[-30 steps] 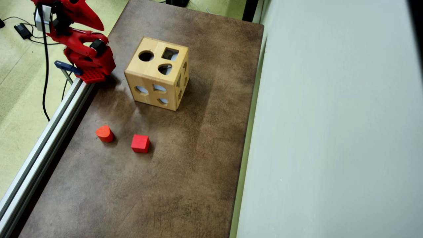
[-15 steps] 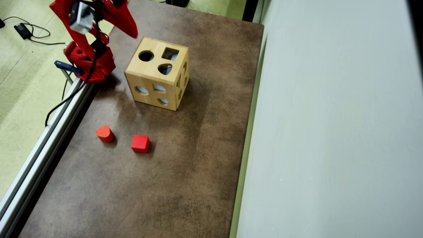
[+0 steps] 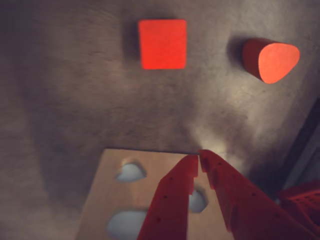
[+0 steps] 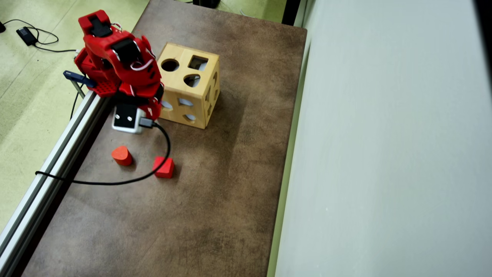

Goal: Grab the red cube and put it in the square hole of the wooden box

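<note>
Reach just starting: nothing picked up, nothing yet in the box.

The red cube (image 3: pixel 162 44) lies untouched on the brown worktop (image 4: pixel 230 173), beside the orange-red teardrop block (image 3: pixel 272 61) and apart from the wooden box (image 4: pixel 186 88), whose square hole (image 4: pixel 198 62) on the top face looks empty. The tool (image 3: pixel 199 161) is clenched with nothing between its tips, hanging over the near edge of the box in the wrist view; the cube sits well ahead of it with bare worktop between. All remains: approach, opening, grasp, carry, drop.
</note>
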### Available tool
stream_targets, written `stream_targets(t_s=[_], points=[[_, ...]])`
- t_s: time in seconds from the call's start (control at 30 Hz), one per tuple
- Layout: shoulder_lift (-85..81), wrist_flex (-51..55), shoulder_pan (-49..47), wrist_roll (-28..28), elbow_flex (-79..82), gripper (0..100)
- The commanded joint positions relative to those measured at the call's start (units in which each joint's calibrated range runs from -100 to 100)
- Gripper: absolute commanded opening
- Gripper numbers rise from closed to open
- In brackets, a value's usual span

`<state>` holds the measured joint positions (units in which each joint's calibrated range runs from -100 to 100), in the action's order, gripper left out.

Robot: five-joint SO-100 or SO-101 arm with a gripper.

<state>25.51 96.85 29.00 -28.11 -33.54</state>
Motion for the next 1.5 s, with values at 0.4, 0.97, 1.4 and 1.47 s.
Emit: stream_targets(t_s=[0.4, 0.97, 1.4, 1.47], points=[[9.8, -5.3, 0.0, -0.2, -2.6, 2], [12.0, -5.3, 4.0, -0.6, -2.5, 40], [18.8, -16.5, 4.4, -0.6, -1.9, 40], [20.6, -16.4, 4.4, -0.6, -1.9, 40]])
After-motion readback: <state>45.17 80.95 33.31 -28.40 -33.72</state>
